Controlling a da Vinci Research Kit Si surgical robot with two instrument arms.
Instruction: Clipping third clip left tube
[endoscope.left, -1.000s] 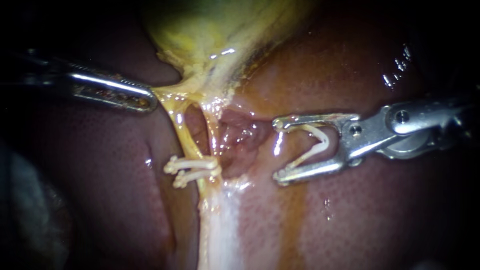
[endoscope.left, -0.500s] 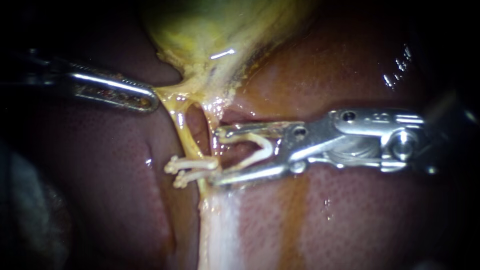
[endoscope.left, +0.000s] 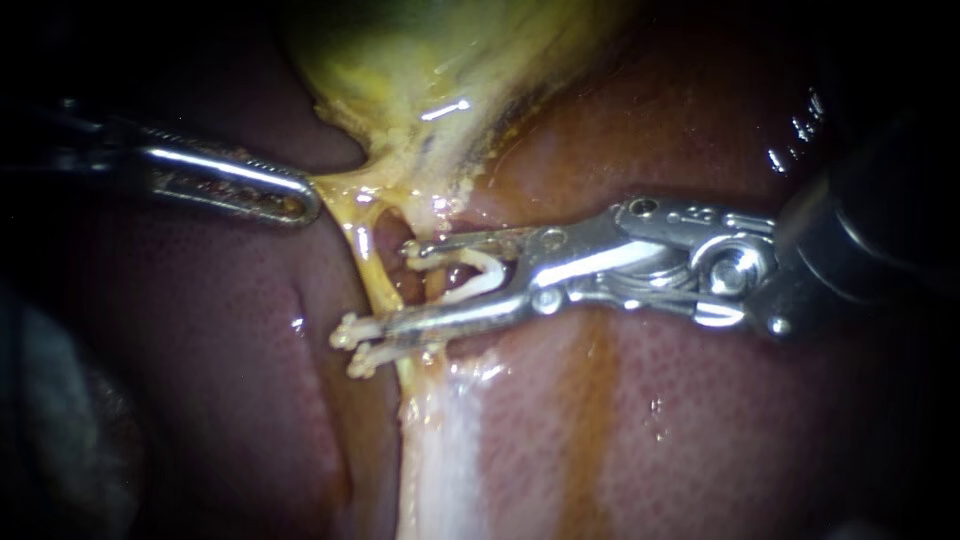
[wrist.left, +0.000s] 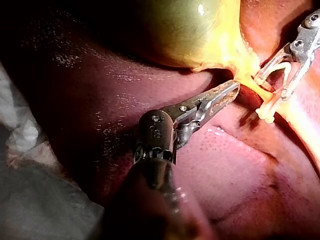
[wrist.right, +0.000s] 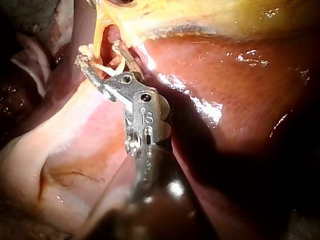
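Observation:
The yellow left tube (endoscope.left: 362, 262) runs down from the gallbladder (endoscope.left: 440, 60) to two white clips (endoscope.left: 352, 345) lying across it. My right instrument (endoscope.left: 400, 286) comes in from the right with an open white clip (endoscope.left: 482, 272) held between its spread jaws. Its upper jaw tip lies in the gap between the two tubes, and its lower jaw lies along the upper of the two clips. Its lower tip reaches the left tube. My left instrument (endoscope.left: 290, 200) is shut on the yellow tissue at the gallbladder's neck, pulling it left. The left wrist view shows that grip (wrist.left: 229, 92).
Dark red liver (endoscope.left: 700, 420) lies to the left and right of the tubes. A pale band of tissue (endoscope.left: 435, 450) runs down below the clips. In the right wrist view my right instrument (wrist.right: 100, 54) reaches the tubes under the gallbladder (wrist.right: 210, 15). Grey cloth (wrist.left: 30, 200) lies beside the liver.
My right instrument has moved left with its clip, from clear of the tubes to its jaws lying over the right tube, the upper tip still short of the left tube. The left instrument has held still.

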